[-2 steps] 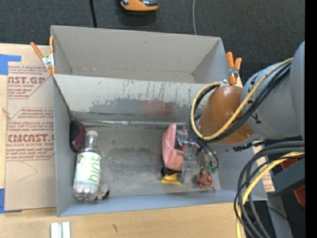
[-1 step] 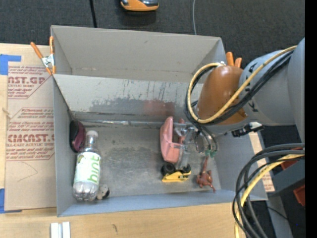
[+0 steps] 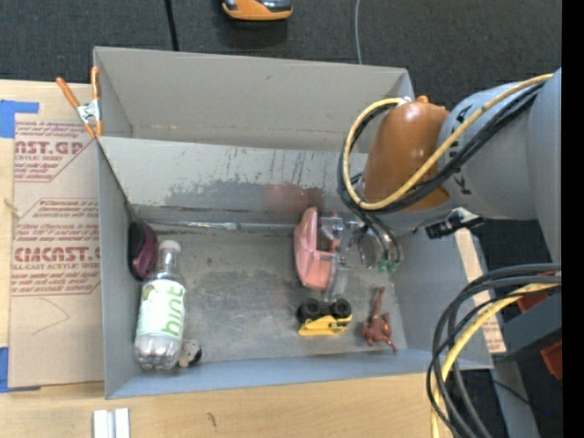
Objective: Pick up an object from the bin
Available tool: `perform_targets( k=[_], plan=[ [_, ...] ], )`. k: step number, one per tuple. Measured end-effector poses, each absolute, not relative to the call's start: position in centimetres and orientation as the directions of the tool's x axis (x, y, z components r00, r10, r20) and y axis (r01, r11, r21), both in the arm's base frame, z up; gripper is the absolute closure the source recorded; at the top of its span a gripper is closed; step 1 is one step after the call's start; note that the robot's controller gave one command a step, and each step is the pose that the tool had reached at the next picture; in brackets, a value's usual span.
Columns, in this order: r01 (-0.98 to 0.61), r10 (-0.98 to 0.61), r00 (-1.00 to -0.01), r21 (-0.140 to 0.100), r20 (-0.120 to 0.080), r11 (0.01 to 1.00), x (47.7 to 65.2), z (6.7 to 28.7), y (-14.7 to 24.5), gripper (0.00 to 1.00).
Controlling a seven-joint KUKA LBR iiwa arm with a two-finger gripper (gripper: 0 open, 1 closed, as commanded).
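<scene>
In the camera view I see the arm (image 3: 511, 153) reaching in from 3 o'clock. Its orange cover (image 3: 406, 158) and yellow cables hang above the right part of the grey bin (image 3: 246, 89). The pincer (image 3: 340, 276) is low inside the bin, at about 4 o'clock from the bin's middle. I cannot tell whether it is open or closed, because its lower end is thin and dark against the floor of the bin. I see nothing clearly gripped in it.

The pink thing (image 3: 310, 249), with a rounded shape, is just beside the pincer at its 9 o'clock. The yellow and black toy car (image 3: 324, 318) lies just below the pincer's end, at its 6 o'clock. I judge that one of these two is the thing to pick. The toy car seems more probable to me, since the pincer points down toward it, but I am not sure. A small red-brown figure (image 3: 377, 328) lies near the car, at its 3 o'clock.

The other things lie loose and well apart from the pincer, near the wall at 9 o'clock. The clear bottle (image 3: 161, 313) lies on its side along this wall, with a dark purple thing (image 3: 141, 249) near its cap.

The bottle's white label carries green letters which I read as "biot". I can read no other writing inside the bin.
</scene>
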State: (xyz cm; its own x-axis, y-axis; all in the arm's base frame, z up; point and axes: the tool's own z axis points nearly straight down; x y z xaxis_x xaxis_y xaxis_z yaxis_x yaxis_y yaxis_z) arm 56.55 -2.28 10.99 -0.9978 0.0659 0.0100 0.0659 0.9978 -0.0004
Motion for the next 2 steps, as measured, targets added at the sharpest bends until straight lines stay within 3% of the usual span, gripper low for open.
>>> perform_targets(
  k=[2],
  plan=[
    [0.067,0.067,-0.998,0.001,0.002,0.998,56.65,12.57,-2.11,1.0]
  ],
)
